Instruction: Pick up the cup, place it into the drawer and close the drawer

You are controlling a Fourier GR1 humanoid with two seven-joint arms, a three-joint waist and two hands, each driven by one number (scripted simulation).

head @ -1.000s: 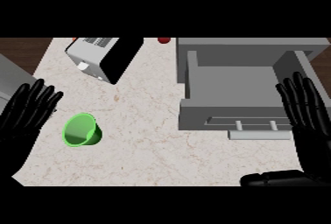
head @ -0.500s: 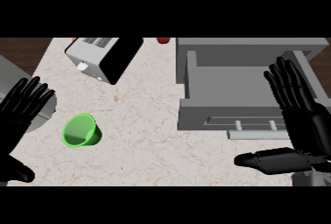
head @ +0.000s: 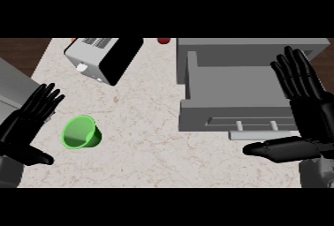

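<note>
A green cup (head: 81,132) stands upright on the speckled counter (head: 143,114) at the left. The grey drawer (head: 235,95) stands pulled open at the right, with a handle bar (head: 257,126) on its front. My left hand (head: 29,126) is open, fingers straight, just left of the cup and apart from it. My right hand (head: 306,110) is open over the drawer's right side, fingers pointing away and the thumb stretched left below the drawer front. Neither hand holds anything.
A silver and black toaster (head: 104,55) stands at the back left. A small red object (head: 164,40) sits at the counter's far edge. A grey surface (head: 13,84) borders the counter at the left.
Both hands have moved inward and up the view: the left hand closer to the cup, the right hand over the drawer's right side. The cup and the drawer stayed put.
</note>
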